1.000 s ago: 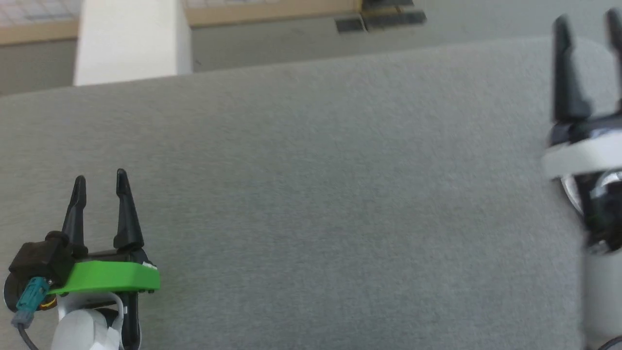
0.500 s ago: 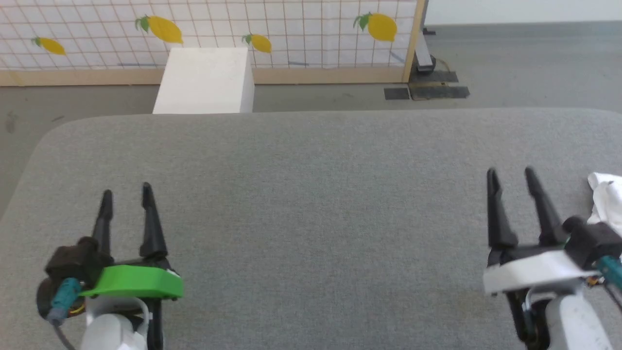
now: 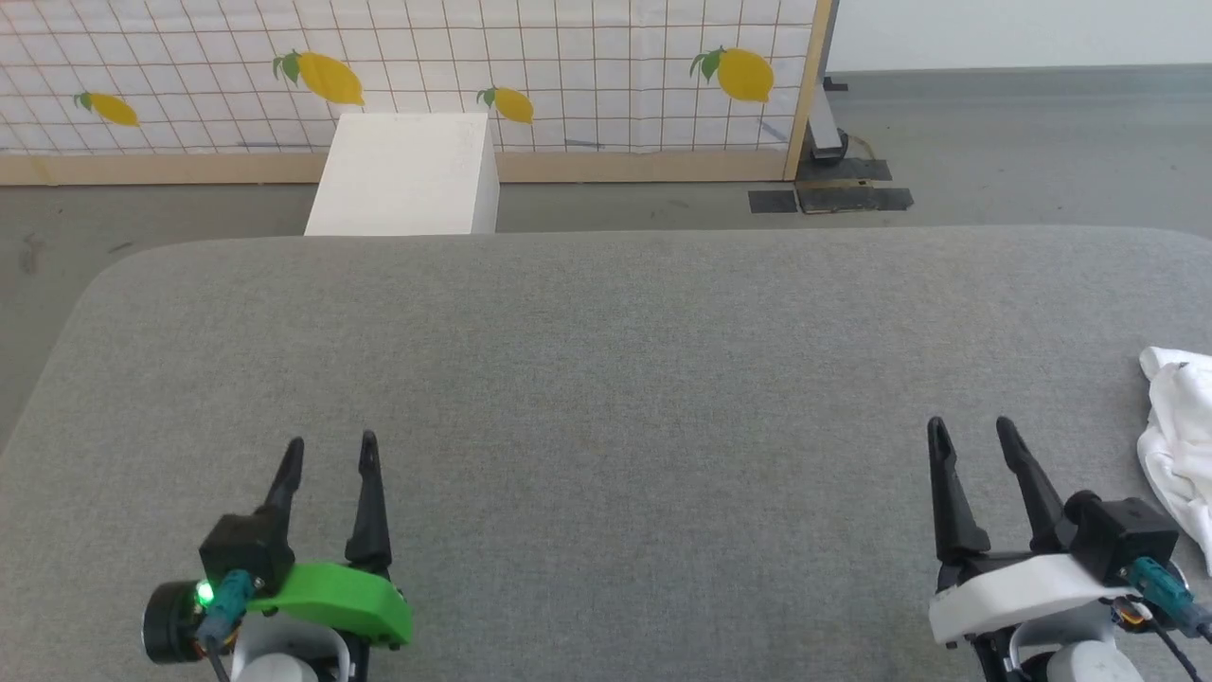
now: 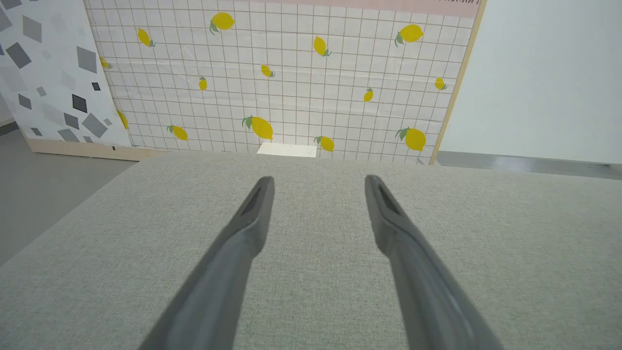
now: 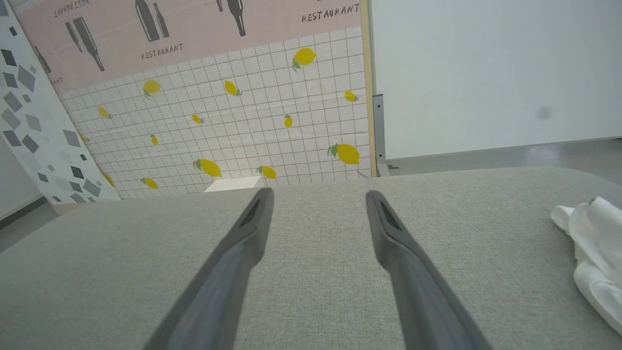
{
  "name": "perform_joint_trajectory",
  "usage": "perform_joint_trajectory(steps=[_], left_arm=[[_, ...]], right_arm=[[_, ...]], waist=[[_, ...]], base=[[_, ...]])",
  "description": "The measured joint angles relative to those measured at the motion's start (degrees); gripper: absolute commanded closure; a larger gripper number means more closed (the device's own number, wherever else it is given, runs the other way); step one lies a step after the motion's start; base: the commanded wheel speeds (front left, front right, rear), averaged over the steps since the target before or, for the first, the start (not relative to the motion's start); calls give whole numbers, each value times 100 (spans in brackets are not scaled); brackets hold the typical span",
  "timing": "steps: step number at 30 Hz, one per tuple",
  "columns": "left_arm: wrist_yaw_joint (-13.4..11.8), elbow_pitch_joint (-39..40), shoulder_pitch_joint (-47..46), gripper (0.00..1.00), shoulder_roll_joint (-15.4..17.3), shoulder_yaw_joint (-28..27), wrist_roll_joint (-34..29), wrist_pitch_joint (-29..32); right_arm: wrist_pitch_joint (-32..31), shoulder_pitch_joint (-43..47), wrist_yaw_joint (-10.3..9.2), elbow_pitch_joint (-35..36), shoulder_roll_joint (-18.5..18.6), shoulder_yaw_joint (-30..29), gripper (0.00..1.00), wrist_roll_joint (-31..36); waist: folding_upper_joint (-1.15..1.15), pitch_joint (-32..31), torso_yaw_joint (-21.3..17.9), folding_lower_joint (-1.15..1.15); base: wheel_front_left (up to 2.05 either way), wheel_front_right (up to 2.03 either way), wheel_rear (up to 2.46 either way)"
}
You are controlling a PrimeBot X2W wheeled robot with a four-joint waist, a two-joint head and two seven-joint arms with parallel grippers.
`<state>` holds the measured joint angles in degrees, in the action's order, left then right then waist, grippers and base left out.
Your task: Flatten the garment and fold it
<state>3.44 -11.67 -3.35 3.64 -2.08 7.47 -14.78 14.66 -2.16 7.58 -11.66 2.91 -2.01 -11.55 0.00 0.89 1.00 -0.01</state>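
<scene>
Left tool (image 3: 331, 439) is wide open with nothing in it, well above the grey desk (image 3: 606, 379) at the near left. A second ago the head was looking lower down and a bit crooked, so the picture was mostly desk. Now the head has come up and turned, and you can see the white box (image 3: 402, 175) and the lemon wall (image 3: 568, 76) behind the desk. That is the camera moving, not the things. Both tools also sit nearer the robot than half a second ago. They have shifted more than the box and the desk edge have, so I think the arms pulled back a little. Right tool (image 3: 969, 421) is wide open too, just as before, and holds nothing. Near it on its right lies the garment (image 3: 1174, 426), a white crumpled heap at the far right edge of the desk, not touching the tool. It has not moved, it has only come into the picture. So no flattening or folding has begun. I think the robot has now found the garment, and the right tool is the closer one to reach over and pull it to the middle
</scene>
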Motion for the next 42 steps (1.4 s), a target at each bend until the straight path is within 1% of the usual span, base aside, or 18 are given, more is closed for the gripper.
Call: perform_joint_trajectory(steps=[13,14,42], left_arm=[[35,-325,57,0,-32,172,119,0],[36,-324,57,100,-32,175,118,2],[3,-80,62,100,-32,177,42,265]], right_arm=[[0,15,0,-51,-1,11,0,-45],[-2,15,0,-51,-1,12,100,-51],[-256,15,0,135,0,31,100,111]], waist=[[0,75,22,0],[0,78,21,0],[0,47,-1,0]], base=[[0,0,0],[0,0,0],[0,0,0]])
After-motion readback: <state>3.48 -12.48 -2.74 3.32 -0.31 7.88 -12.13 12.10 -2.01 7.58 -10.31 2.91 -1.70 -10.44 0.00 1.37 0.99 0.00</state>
